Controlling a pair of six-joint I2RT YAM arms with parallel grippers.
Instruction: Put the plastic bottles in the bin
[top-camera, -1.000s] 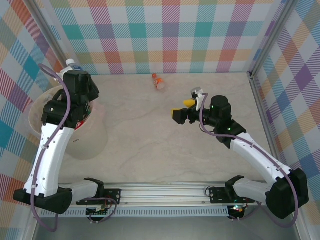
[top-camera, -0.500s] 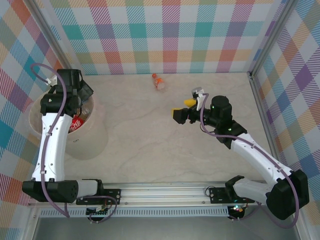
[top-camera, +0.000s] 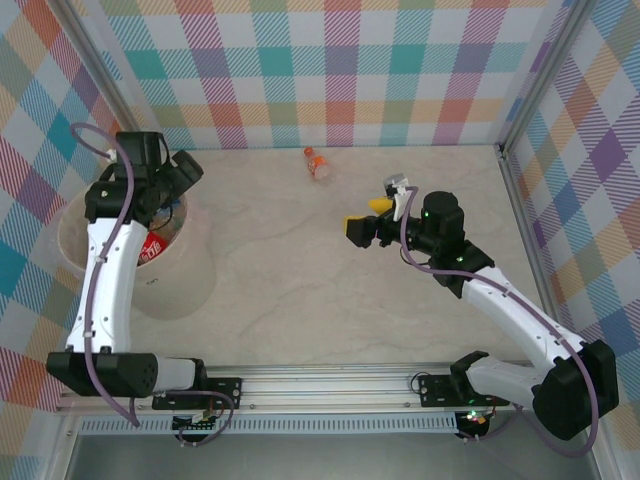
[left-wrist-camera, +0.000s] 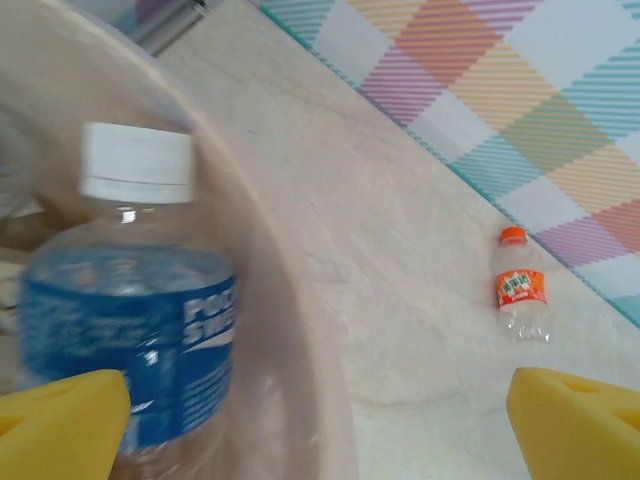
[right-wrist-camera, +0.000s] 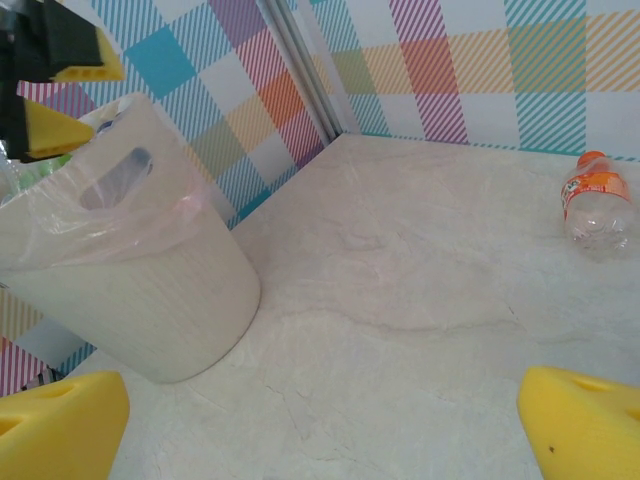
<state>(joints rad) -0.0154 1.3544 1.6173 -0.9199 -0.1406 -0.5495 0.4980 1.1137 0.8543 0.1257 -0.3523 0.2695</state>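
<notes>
The left gripper (left-wrist-camera: 318, 425) is seen open over the rim of the bin (top-camera: 185, 285), its pads set wide apart. A blue-labelled bottle (left-wrist-camera: 130, 320) with a white cap is seen inside the bin, just beside one pad. The right gripper (top-camera: 366, 218) is spread open, empty, well right of the bin. An orange-labelled bottle (top-camera: 318, 165) is seen lying on the table (top-camera: 300, 300), well beyond the bin.

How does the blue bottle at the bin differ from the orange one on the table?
The blue bottle has a white cap; the orange bottle an orange one. The blue bottle is at the bin, inside its rim, cap up in the left wrist view; the orange bottle lies on the table by the back wall. Both are clear plastic.
</notes>
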